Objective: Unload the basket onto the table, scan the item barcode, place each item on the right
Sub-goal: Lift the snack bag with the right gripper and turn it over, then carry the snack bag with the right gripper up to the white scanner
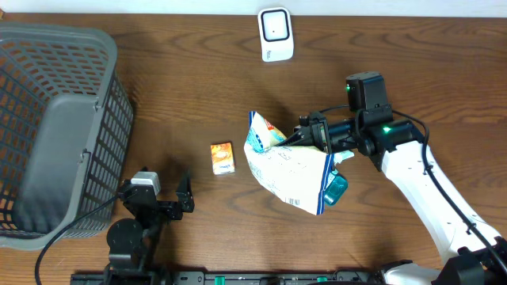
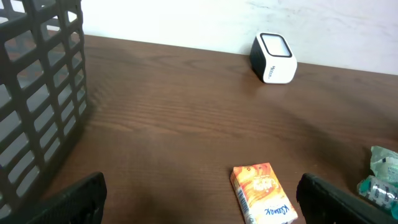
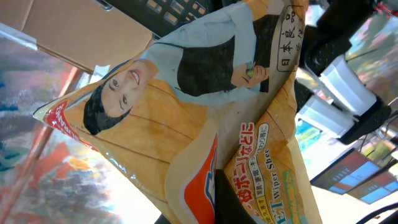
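- A small part of the grey basket [image 1: 55,127] was cropped by the overhead view's left edge.
- Only the right wrist view showed the wiper bag [image 3: 186,124] print, which overfilled that frame.
- Right end effector [image 1: 305,136] clenched the bag's upper edge, well apart from the scanner [image 1: 276,34].
- Left end effector [image 1: 158,202] stood released near the orange carton [image 1: 223,157].

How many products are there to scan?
3: small orange carton mid-table, large white printed packet in the right jaws, teal packet peeking out under it; more may hide there.
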Controlling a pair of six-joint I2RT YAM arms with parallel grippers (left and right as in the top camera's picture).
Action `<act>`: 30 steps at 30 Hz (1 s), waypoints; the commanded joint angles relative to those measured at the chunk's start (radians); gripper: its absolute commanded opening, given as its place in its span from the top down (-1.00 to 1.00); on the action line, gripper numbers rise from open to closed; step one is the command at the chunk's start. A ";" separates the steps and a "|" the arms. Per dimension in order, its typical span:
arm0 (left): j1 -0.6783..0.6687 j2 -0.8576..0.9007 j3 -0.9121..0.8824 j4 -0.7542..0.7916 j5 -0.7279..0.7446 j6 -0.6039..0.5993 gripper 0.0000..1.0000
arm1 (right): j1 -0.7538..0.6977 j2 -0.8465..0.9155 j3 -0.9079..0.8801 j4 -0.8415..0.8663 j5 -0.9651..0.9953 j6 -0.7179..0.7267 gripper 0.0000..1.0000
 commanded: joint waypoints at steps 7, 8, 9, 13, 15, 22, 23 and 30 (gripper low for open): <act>0.002 0.002 -0.013 -0.036 0.013 0.017 -0.96 | -0.009 -0.008 0.006 -0.001 0.449 -0.266 0.97; 0.002 0.002 -0.013 -0.036 0.013 0.017 -0.96 | -0.009 -0.008 0.006 0.000 0.499 -0.297 0.97; 0.002 0.002 -0.013 -0.036 0.013 0.017 -0.96 | -0.009 -0.008 0.006 -0.001 0.546 -0.322 0.97; 0.002 0.002 -0.013 -0.036 0.013 0.017 -0.96 | -0.008 -0.008 0.006 -0.023 0.652 -0.396 0.97; 0.002 0.002 -0.013 -0.036 0.013 0.017 -0.96 | -0.007 -0.008 0.006 -0.024 0.656 -0.420 0.97; 0.002 0.002 -0.013 -0.036 0.013 0.017 -0.96 | -0.006 -0.008 0.006 -0.024 0.823 -0.860 0.97; 0.002 0.002 -0.013 -0.036 0.013 0.017 -0.96 | -0.006 -0.008 0.006 -0.026 0.823 -0.917 0.97; 0.002 0.002 -0.013 -0.036 0.013 0.017 -0.96 | 0.009 -0.008 0.006 -0.029 0.837 -1.176 0.98</act>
